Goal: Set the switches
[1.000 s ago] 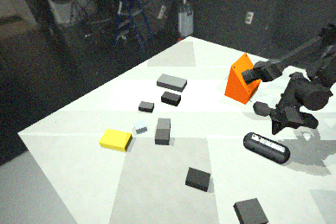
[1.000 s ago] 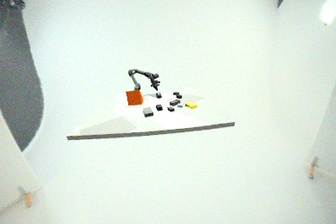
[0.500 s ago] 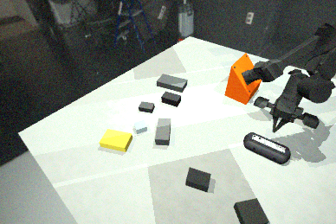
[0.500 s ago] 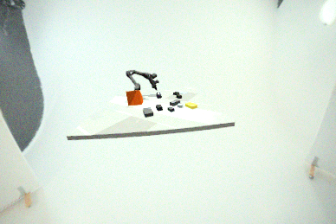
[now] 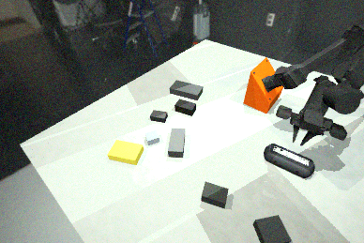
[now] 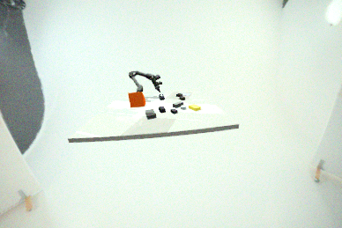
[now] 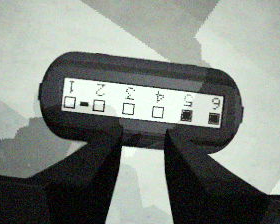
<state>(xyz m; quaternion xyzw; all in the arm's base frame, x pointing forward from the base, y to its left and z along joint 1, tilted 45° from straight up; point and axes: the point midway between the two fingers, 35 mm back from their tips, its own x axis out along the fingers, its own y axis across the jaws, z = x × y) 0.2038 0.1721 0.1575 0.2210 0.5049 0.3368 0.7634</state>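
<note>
The dark grey controller unit (image 5: 289,161) (image 6: 161,97) (image 7: 151,65) lies upside down, its white label (image 7: 143,97) facing up. In the wrist view the numbers read 1 to 6 from left to right, upside down. Squares 1, 2, 3 and 4 are empty; squares 5 and 6 are filled. A small black dash sits between squares 1 and 2. The rocker switches are hidden underneath. My gripper (image 5: 298,143) (image 7: 143,135) is partly open and holds nothing. Its fingertips are above the bench, beside the unit's long side; in the wrist view they overlap its near edge.
An orange wedge (image 5: 259,90) (image 6: 137,99) stands behind the unit, near the arm. A yellow block (image 5: 126,151) (image 6: 194,107), a long grey block (image 5: 176,142), a small pale block (image 5: 152,138) and several dark blocks lie farther left. Two dark blocks (image 5: 215,194) (image 5: 272,230) lie nearer the top camera.
</note>
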